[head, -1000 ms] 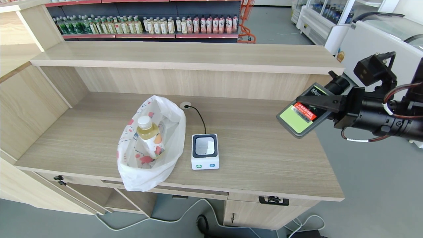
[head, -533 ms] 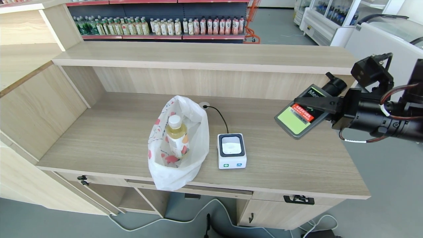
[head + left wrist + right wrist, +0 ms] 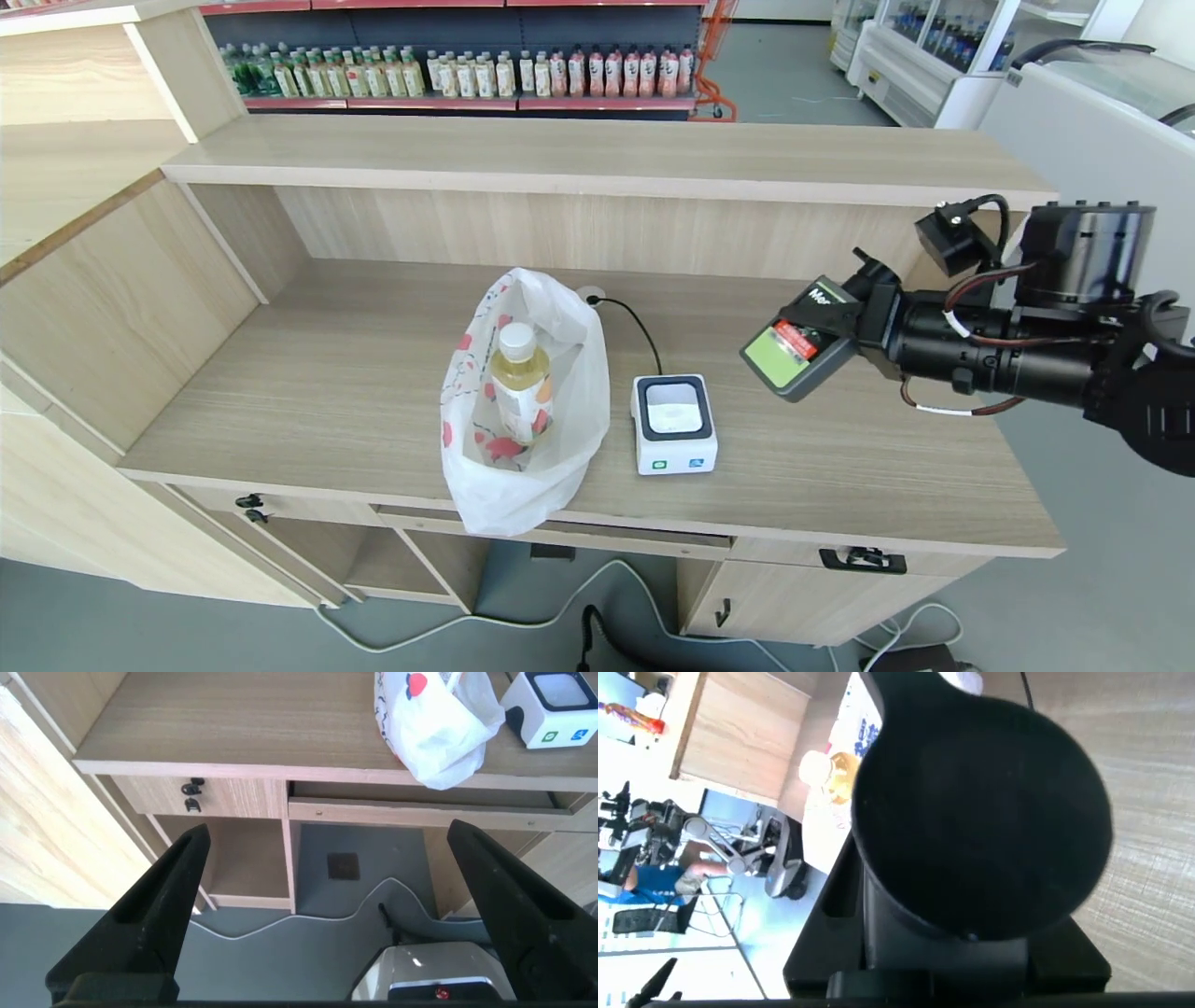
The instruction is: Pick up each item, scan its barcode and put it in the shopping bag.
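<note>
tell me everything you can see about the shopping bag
The shopping bag is thin white plastic with red prints, crumpled, its mouth open upward. It stands on the wooden counter at the front edge, bottom bulging slightly over it. Inside stands a nearly upright bottle with white cap and yellowish drink. The barcode scanner sits just to its right, not touching.

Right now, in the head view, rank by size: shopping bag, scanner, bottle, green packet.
Shopping bag, largest.
Scanner and green packet look alike; the packet hangs nearer the camera, so no ranking.
Bottle smallest, partly hidden by the bag.
</note>
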You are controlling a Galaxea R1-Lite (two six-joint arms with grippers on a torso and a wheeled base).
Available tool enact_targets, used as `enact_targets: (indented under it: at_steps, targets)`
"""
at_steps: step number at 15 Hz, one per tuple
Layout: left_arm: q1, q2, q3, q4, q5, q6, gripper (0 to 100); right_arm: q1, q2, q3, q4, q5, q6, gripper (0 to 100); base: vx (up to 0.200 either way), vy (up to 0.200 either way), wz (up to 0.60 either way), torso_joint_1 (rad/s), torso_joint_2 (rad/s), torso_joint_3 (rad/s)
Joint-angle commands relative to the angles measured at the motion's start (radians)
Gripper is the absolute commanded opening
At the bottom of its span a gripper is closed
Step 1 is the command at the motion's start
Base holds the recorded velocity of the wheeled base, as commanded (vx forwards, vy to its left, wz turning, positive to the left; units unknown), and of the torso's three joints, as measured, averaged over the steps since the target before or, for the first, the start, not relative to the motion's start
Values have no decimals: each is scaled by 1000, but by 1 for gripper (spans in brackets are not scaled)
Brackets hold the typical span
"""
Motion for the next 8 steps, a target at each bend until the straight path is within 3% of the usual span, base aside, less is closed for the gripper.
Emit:
enact_targets:
  at_steps: [1, 4, 8]
  targets:
    - [1, 0, 0, 0, 0, 1, 100, 34, 49, -64, 48, -4, 35, 0, 0, 0, 0, 0, 0, 0]
    - [1, 0, 0, -1, 0, -1, 100, 83, 104, -157, 130, -73, 61, 0, 0, 0, 0, 0, 0, 0]
    - [2, 0, 0, 0, 0, -1, 100, 111, 147, -170, 137, -95, 55, 0, 0, 0, 0, 0, 0, 0]
